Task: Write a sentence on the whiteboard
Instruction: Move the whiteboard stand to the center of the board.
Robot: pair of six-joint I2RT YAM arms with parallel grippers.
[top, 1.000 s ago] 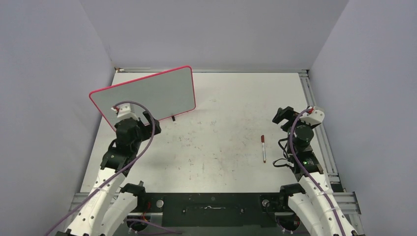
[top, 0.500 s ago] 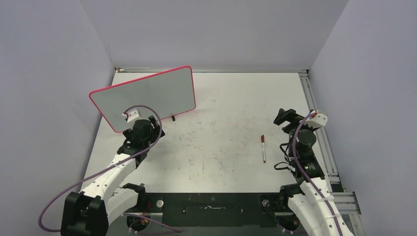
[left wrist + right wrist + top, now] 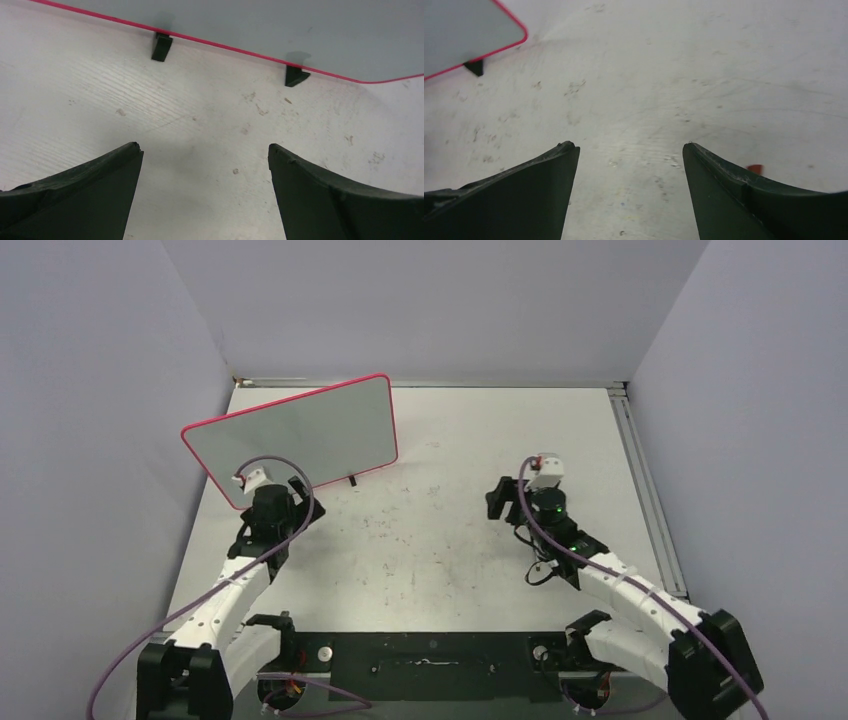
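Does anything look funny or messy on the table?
The whiteboard stands crooked in the far left corner, turned at an angle to the edges of the table, and its face is blank. The table is scuffed with little dark marks. Nothing looks spilled or broken.

scuffed white table [image 3: 450,565], whiteboard [image 3: 300,435] standing upright

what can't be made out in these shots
- Top view: any writing on the whiteboard is too small to tell.
- Left wrist view: only the whiteboard's lower rim and feet show; the frame's top edge cuts off the rest.
- Right wrist view: a red speck is mostly hidden by the right gripper; unidentifiable.
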